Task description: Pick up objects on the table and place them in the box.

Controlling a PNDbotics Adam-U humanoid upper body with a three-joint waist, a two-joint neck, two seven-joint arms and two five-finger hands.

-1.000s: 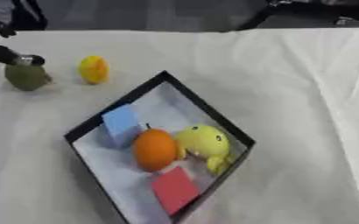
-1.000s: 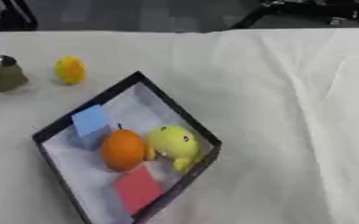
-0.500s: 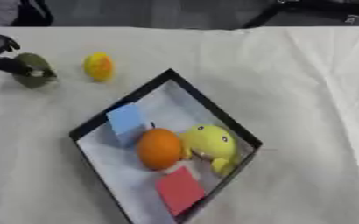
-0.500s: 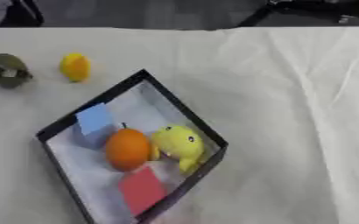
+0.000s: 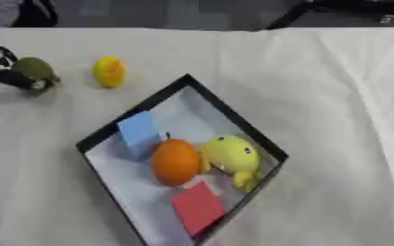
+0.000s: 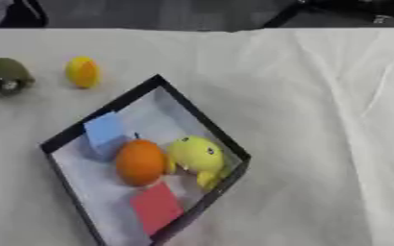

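Green fruit (image 5: 34,69) sits at the far left of the counter (image 5: 335,120), in the left robot hand (image 5: 0,67), whose fingers curl round it from the left edge. Box (image 5: 234,122) lies to the right and nearer the robot, diagonal, long axis running near-left to far-right. Left arm is the near one; right robot hand not seen. Yellow fruit (image 5: 109,71) sits just right of the green one, btwn it and the box's far corner, so prob. needs clearing over. Already inside: blue block (image 5: 139,130), orange (image 5: 175,161), yellow toy (image 5: 231,156), red block (image 5: 197,206).
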